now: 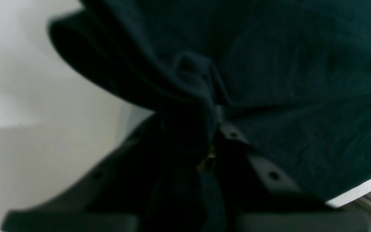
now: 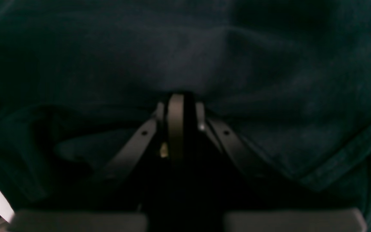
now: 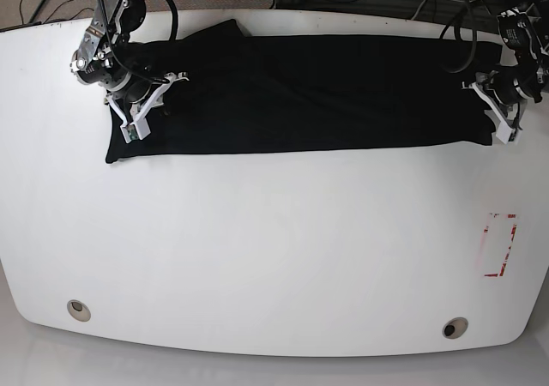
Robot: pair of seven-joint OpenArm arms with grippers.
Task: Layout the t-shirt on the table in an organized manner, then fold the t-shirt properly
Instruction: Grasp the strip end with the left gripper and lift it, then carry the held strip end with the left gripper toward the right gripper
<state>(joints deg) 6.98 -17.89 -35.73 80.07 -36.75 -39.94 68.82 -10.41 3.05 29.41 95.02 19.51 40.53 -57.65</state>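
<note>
A dark t-shirt (image 3: 300,103) hangs as a long flat band between my grippers above the far side of the white table (image 3: 257,249). At the band's right end my left gripper (image 3: 497,116) holds the cloth up off the table. In the left wrist view this gripper (image 1: 216,112) is shut on a bunched fold of the t-shirt (image 1: 301,80), with bare table (image 1: 27,96) to the left. My right gripper (image 3: 150,103) sits at the band's left end. In the right wrist view it (image 2: 176,98) is shut, its tips buried in the t-shirt (image 2: 108,58), which fills the frame.
Two round grommet holes (image 3: 79,310) (image 3: 455,327) sit near the front edge. A red-outlined rectangle mark (image 3: 500,246) is at the right. Cables lie beyond the far edge. The table's edge (image 1: 359,193) runs close under the cloth at the left gripper.
</note>
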